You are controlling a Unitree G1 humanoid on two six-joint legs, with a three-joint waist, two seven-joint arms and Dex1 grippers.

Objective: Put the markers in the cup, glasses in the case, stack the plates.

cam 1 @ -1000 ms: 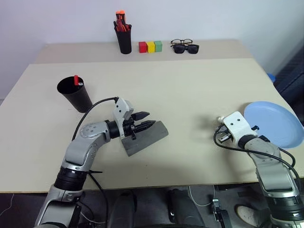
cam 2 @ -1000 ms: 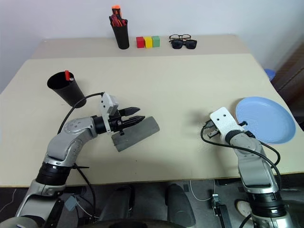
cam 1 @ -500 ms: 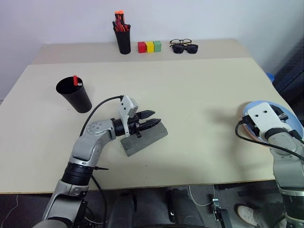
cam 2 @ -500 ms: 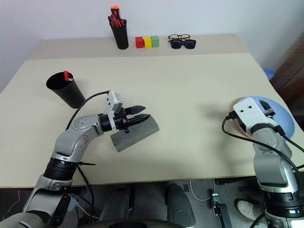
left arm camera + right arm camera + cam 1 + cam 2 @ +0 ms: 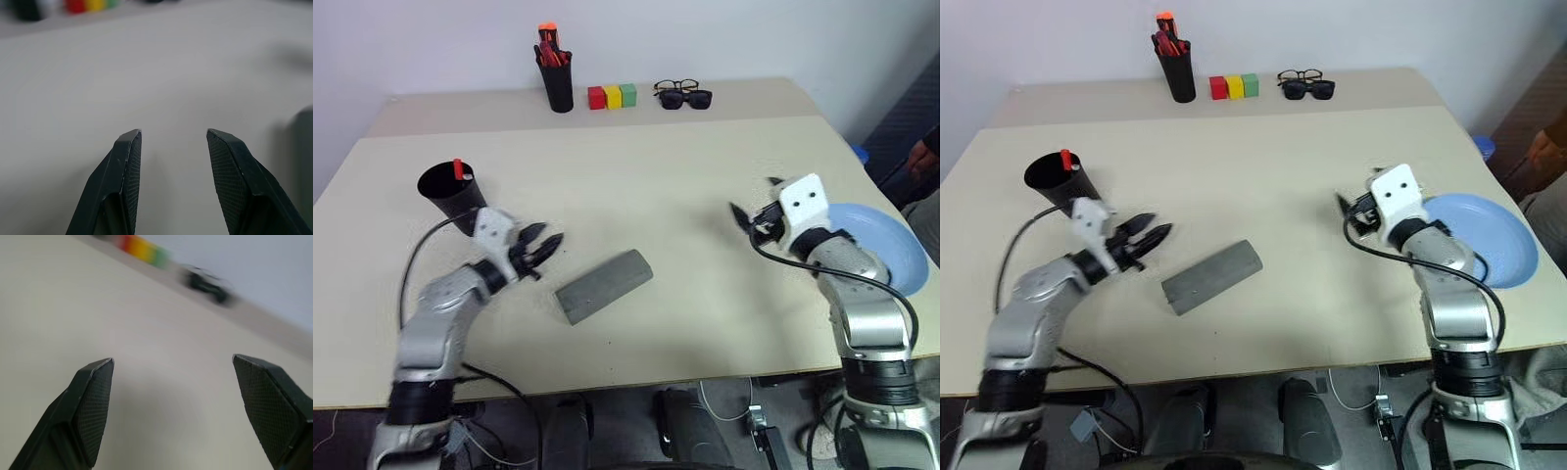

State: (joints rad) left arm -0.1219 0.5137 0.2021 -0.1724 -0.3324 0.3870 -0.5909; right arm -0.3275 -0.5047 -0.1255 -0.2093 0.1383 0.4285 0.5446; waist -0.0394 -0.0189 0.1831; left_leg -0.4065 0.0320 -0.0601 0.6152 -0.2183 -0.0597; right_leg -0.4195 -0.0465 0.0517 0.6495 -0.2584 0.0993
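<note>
The grey case lies shut on the table, a little left of centre. My left gripper hovers just left of it, open and empty, with bare table between its fingers. Behind that gripper stands the wide black cup with a red-capped marker sticking out. The light blue plate rests at the right edge. My right gripper is raised left of the plate, wide open and empty, its fingertips pointing over the table. The glasses are at the back of the table.
Along the back of the table stand a slim black pen cup with red pens, three coloured blocks, and a black-framed pair of spectacles beside sunglasses. A person's hand shows at the right edge.
My left gripper drew back to the left, off the case. My right gripper, shut a second ago, swung over the plate, then rose and came left, and now stands open. The camera shifted slightly.
</note>
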